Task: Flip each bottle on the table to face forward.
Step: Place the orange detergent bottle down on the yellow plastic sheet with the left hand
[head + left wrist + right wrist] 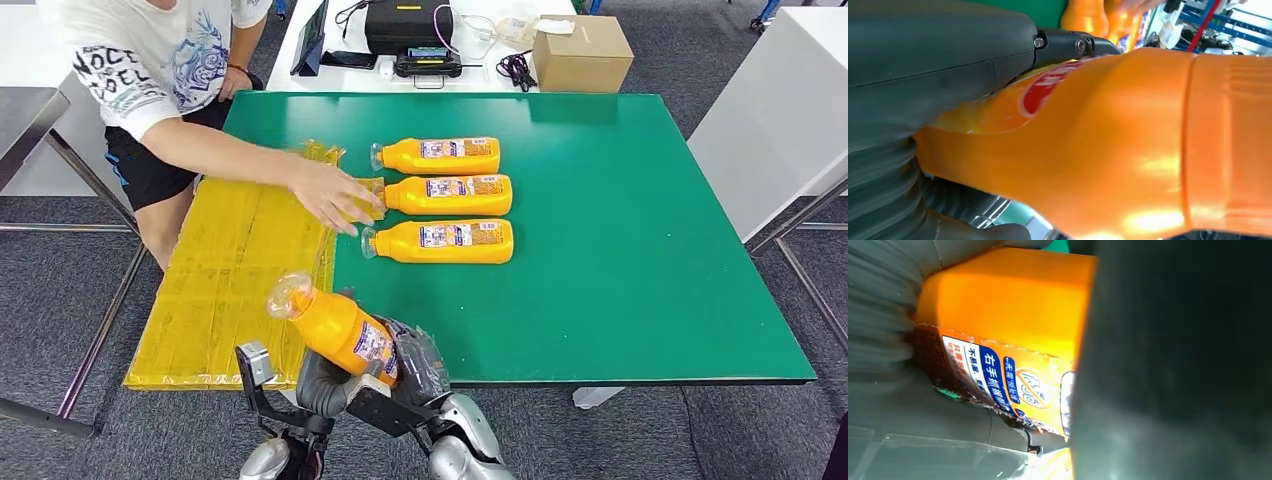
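Bottle gripped in both hands at the table's near edge

Glossy orange plastic formed the held bottle, its smooth shoulder narrowing to a clear cap that tilted up and to the left, above the near edge of the green table. A blue and white printed label wrapped its lower body. In the left wrist view the left hand lay against the bottle's shiny side, a thick grey thumb and ribbed cover pressed to it. In the right wrist view the right hand closed around the bottle's base, a dark finger crossing the label. How tightly the remaining fingers curled could not be told.

Three more orange bottles lay on their sides in a column on the matte green top: the far bottle, the middle bottle and the near bottle, caps pointing left, labels up. A person's hand rested at the middle bottle's cap. Wrinkled yellow sheeting covered the table's left portion.
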Controlling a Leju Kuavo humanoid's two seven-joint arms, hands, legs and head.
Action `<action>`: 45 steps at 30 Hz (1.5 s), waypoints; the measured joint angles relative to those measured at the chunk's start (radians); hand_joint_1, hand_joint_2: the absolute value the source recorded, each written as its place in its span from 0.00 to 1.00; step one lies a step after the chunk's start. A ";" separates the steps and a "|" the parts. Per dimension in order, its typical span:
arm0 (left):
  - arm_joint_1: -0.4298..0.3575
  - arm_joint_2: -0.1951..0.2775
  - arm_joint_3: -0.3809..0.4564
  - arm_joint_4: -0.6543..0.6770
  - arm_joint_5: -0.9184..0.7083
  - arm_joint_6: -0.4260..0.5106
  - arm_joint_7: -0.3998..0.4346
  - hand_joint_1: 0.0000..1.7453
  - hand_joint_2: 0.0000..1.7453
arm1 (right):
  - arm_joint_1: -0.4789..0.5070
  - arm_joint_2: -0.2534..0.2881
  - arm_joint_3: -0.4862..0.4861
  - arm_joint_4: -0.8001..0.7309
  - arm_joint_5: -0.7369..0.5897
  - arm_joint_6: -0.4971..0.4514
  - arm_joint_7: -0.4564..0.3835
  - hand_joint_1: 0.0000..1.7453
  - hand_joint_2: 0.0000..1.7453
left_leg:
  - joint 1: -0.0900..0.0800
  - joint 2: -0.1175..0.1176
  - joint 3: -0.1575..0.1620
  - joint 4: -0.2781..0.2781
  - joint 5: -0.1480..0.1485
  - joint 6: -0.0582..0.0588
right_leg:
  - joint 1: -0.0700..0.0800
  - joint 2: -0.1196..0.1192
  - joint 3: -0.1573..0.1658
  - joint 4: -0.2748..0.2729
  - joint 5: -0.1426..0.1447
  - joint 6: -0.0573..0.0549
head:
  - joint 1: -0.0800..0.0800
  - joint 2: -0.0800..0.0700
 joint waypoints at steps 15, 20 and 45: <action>0.000 0.002 0.030 0.017 0.006 -0.033 -0.019 1.00 1.00 | -0.034 -0.004 0.051 0.061 -0.010 0.035 -0.008 1.00 1.00 | 0.000 0.001 0.000 0.000 0.000 0.000 | 0.000 0.000 0.000 0.000 0.000 0.000 | 0.000 0.000; 0.000 0.002 0.033 0.017 0.005 -0.038 -0.021 1.00 1.00 | -0.031 -0.006 0.046 0.054 -0.009 0.034 -0.005 0.82 1.00 | 0.000 0.001 0.000 0.000 0.000 0.000 | 0.000 0.000 0.000 0.000 0.000 0.000 | 0.000 0.000; -0.030 0.002 0.067 -0.232 -0.287 0.345 -0.165 1.00 1.00 | 0.110 -0.004 -0.021 -0.372 -0.035 -0.149 0.034 0.00 0.00 | 0.000 0.001 -0.001 0.000 0.000 0.000 | 0.000 0.000 -0.001 0.000 0.000 0.000 | 0.000 0.000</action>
